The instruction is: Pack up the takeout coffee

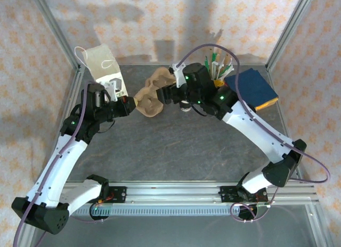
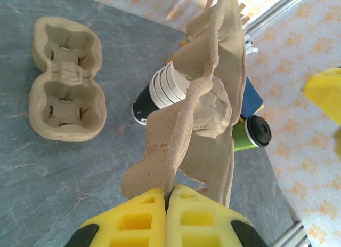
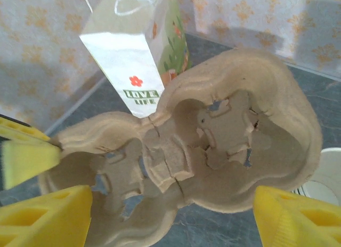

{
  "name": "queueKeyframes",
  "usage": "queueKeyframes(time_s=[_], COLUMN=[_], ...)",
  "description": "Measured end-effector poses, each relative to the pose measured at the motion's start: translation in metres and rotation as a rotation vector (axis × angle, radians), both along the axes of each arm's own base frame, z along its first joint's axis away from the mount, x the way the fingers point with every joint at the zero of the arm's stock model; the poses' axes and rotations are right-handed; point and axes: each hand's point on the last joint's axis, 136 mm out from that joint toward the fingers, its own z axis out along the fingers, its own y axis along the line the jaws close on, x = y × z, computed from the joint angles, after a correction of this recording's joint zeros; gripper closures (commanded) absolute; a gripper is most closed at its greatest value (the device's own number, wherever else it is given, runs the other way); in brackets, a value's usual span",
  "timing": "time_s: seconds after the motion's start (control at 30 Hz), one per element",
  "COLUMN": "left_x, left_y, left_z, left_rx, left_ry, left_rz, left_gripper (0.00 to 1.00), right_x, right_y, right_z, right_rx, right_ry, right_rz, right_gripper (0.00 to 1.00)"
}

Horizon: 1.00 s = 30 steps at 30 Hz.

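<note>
The takeout coffee (image 2: pixel 250 134), a green-walled cup with a black lid, shows past the right edge of a brown pulp cup carrier (image 2: pixel 202 129). My left gripper (image 2: pixel 168 191) is shut on that carrier's rim and holds it off the table (image 1: pixel 176 145). From above, the left gripper (image 1: pixel 129 103) pinches the carrier (image 1: pixel 149 104) at its left end. My right gripper (image 1: pixel 166 93) faces the carrier from the other side. Its yellow fingers (image 3: pixel 48 215) stand wide apart and the right gripper (image 3: pixel 173 196) is open round the carrier's (image 3: pixel 213 135) near edge, not pressing on it.
A second pulp carrier (image 2: pixel 66 79) lies on the table. A stack of white cups with a dark band (image 2: pixel 160 92) stands upright behind the held one. A white paper bag (image 1: pixel 106 71) stands back left, a yellow cup of sticks (image 1: pixel 218 68) and a blue pad (image 1: pixel 256 87) back right.
</note>
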Motion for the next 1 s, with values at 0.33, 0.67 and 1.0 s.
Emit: queueKeyframes(time_s=[0.33, 0.67, 1.0], left_x=[-0.007, -0.012, -0.012], left_y=[-0.003, -0.011, -0.011], left_z=[-0.001, 0.001, 0.003], left_rx=[0.031, 0.029, 0.032], left_ry=[-0.006, -0.018, -0.023], left_rz=[-0.052, -0.104, -0.109], left_gripper=[1.00, 1.00, 1.00], right_x=[0.003, 0.010, 0.007], right_y=[0.012, 0.022, 0.022], right_z=[-0.028, -0.048, -0.059], right_rx=[-0.204, -0.299, -0.343], right_ry=[-0.053, -0.036, -0.009], right_rz=[-0.010, 0.024, 0.054], right_gripper=[0.23, 0.29, 0.33])
